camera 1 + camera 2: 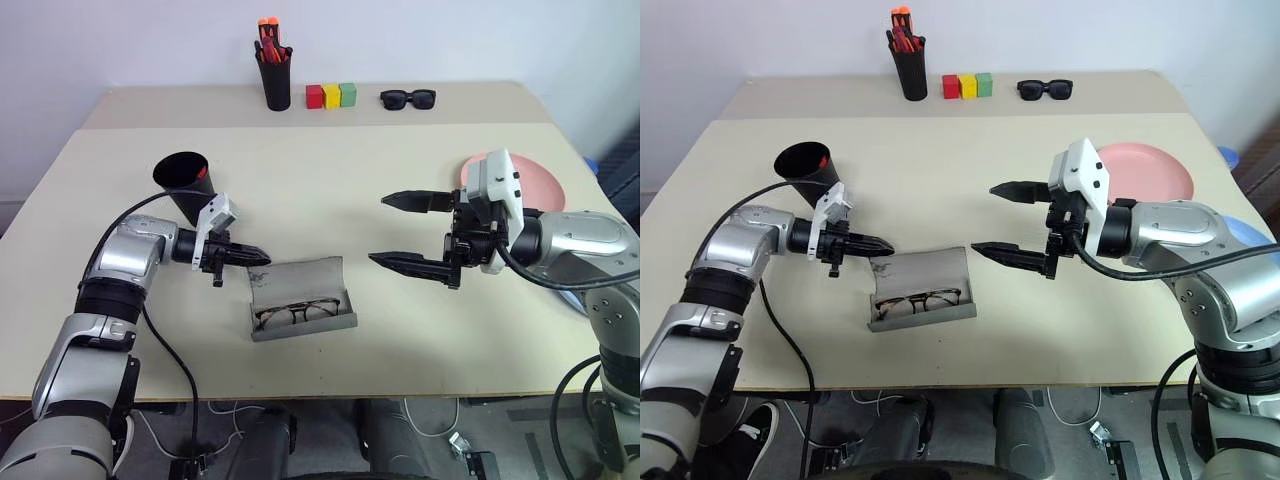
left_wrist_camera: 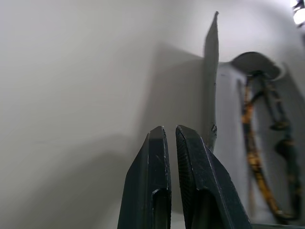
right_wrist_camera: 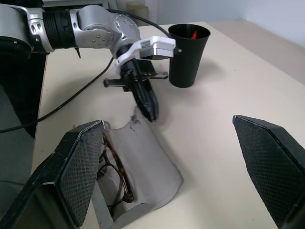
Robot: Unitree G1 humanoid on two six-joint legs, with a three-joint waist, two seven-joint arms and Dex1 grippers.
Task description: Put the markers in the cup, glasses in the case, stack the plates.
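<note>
The grey case (image 1: 301, 290) lies open near the table's front, its lid raised, with the tortoiseshell-framed glasses (image 1: 295, 313) inside. My left gripper (image 1: 258, 257) is shut with nothing in it, its tips at the lid's left corner (image 2: 211, 129). The black cup (image 1: 184, 184) stands just behind that hand, and a marker's red tip (image 3: 194, 34) shows inside it. To the right of the case my right gripper (image 1: 398, 232) hovers wide open and empty. The pink plate (image 1: 1150, 165) lies behind the right arm. A light blue plate's edge (image 1: 1246, 233) peeks out past the forearm.
At the back of the table stand a black pen holder with orange-capped markers (image 1: 274, 75), a row of red, yellow and green blocks (image 1: 331, 96), and black sunglasses (image 1: 407, 98). The table's front edge runs just below the case.
</note>
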